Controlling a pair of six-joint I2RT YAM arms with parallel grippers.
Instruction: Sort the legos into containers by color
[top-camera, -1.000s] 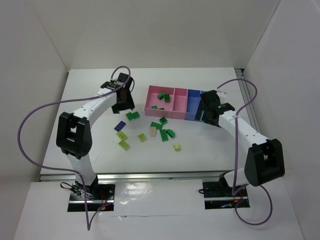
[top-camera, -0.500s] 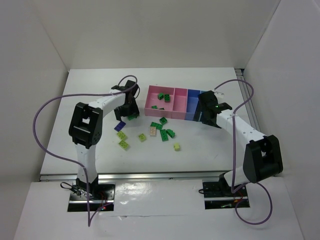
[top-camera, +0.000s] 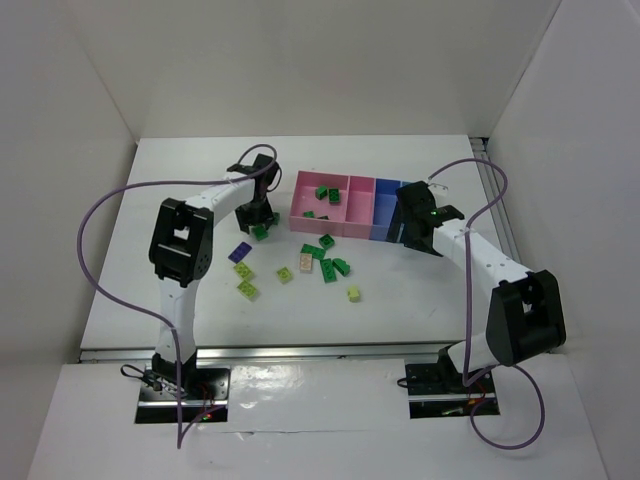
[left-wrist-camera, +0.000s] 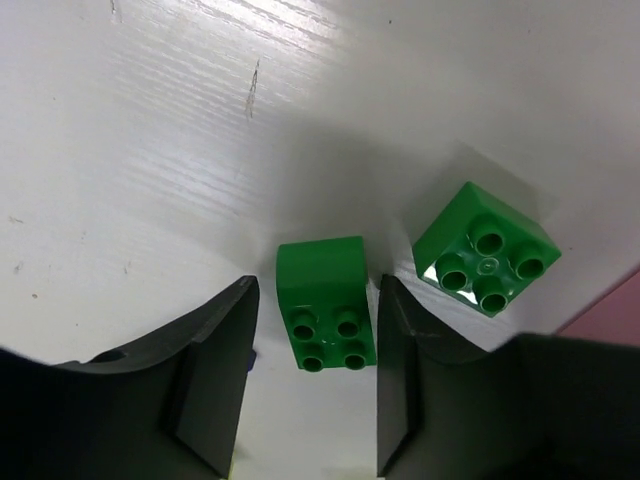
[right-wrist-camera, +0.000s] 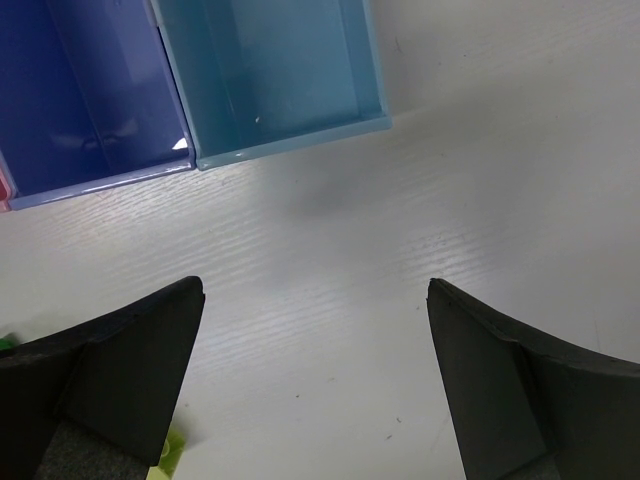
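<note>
Bins (top-camera: 360, 208) sit mid-table, running pink to blue. Left gripper (top-camera: 256, 218) is low just left of the bins, right over a green brick (top-camera: 263, 232). Right gripper (top-camera: 413, 228) hangs at the bins' right end, by the blue side. Inside the big pink bin are a few green bricks (top-camera: 322, 192). In front of the bins, loose legos (top-camera: 328, 268) lie scattered: green ones, a beige one (top-camera: 306, 262), a purple one (top-camera: 240, 252) to the front-left, and yellow-green pieces (top-camera: 246, 290) farther out.

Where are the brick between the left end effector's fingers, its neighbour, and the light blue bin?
Bracketed brick (left-wrist-camera: 322, 275): left wrist view, smooth top.
Neighbour brick (left-wrist-camera: 487, 262): left wrist view, studded face.
Light blue bin (right-wrist-camera: 290, 138): right wrist view, near wall.
</note>
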